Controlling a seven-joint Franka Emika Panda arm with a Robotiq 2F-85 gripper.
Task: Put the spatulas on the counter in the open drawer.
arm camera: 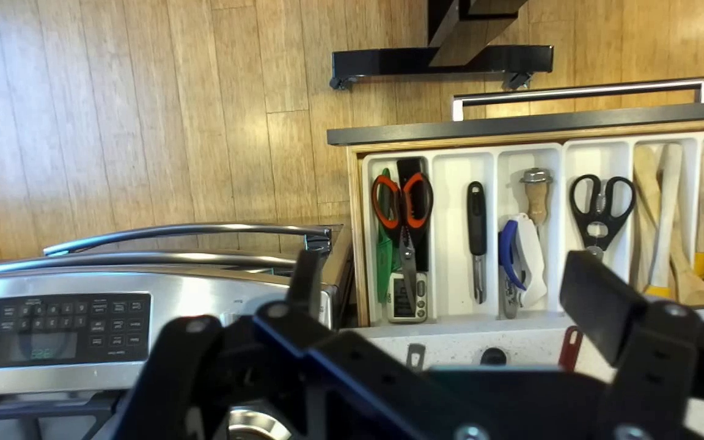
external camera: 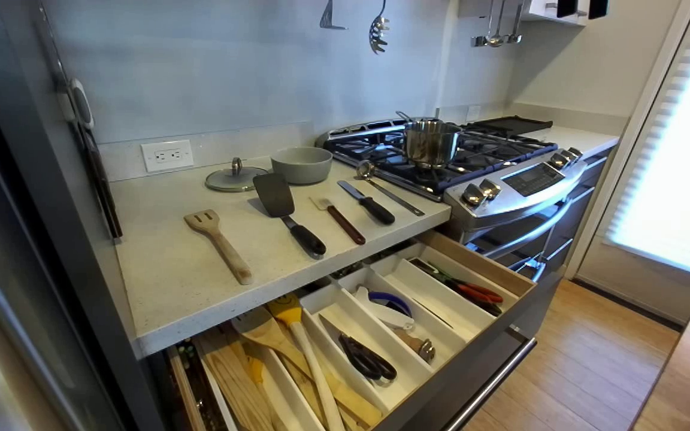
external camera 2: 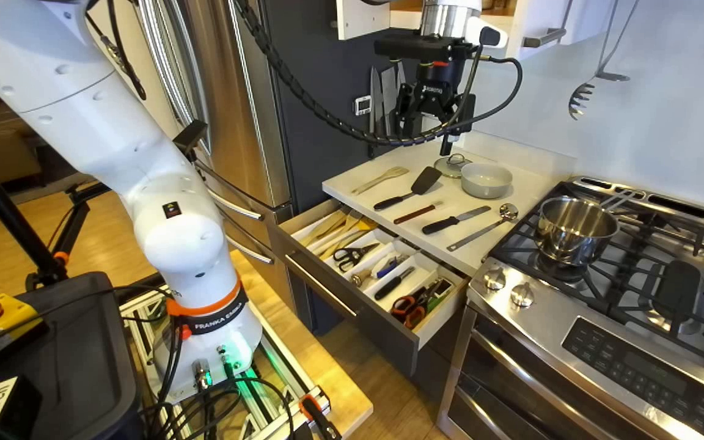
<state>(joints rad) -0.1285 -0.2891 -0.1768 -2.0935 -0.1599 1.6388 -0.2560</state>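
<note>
Nearest is the drawer (external camera: pixel 453 389), pulled out, its compartments running near to far. The second from the right, with only a black-handled tool (arm camera: pixel 477 220) in it, looks the best place to lay a spatula; the left ones are crowded with wooden tools (external camera: pixel 231 371).

Beyond, the counter (external camera: pixel 153 257) bears everything to be put away. From left to right: a wooden spatula (external camera: pixel 221 244), a wide dark spatula (external camera: pixel 282 206), a slim brown-handled tool (external camera: pixel 345 224), a black-handled spreader (external camera: pixel 370 205) and a steel ladle (external camera: pixel 394 193), which may not be meant. All lie with handles toward the drawer. High above, the gripper (arm camera: pixel 450 287) hangs with its jaws spread wide and nothing between them.

The step, I judge, is to come down on a first spatula. Turn the jaws to close across the handle, and take it near the balance point so the blade does not droop. These handles lie low, so go almost down to the counter without pressing, then lift clear of its front edge before moving nearer.

Farthest, the lid (external camera: pixel 225 179) and the bowl (external camera: pixel 302 166) sit close to the wide dark spatula's blade; lift that one straight up, lest it knock them.
</note>
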